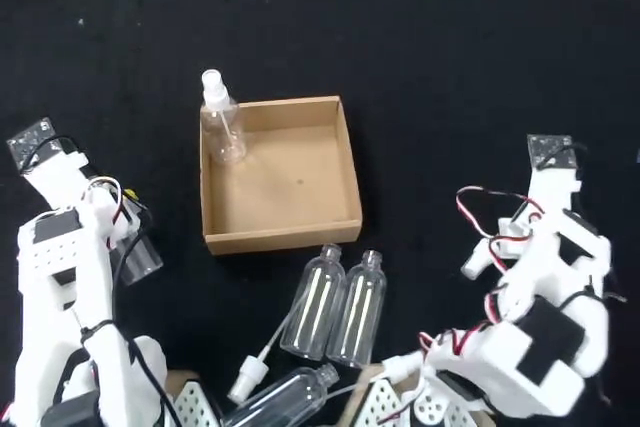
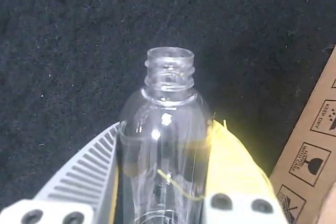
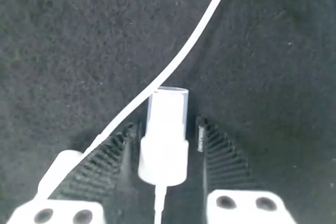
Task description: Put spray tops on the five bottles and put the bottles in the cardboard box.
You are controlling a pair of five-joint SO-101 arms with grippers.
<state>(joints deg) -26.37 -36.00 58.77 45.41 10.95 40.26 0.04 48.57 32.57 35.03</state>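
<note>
Black cloth tabletop (image 1: 450,77) carries all items. At left, the left gripper (image 2: 165,129) is clamped on a clear uncapped plastic bottle (image 2: 168,93). The brown cardboard box (image 1: 280,237) sits at centre. A clear bottle with a white spray top fitted (image 1: 222,127) stands in its far left corner. Three uncapped clear bottles (image 1: 315,302) and a loose white spray top (image 1: 248,379) lie just in front of the box. At right, the right gripper (image 3: 165,124) is narrowly open around a second white spray top (image 3: 164,150), with a slim gap on each side.
</note>
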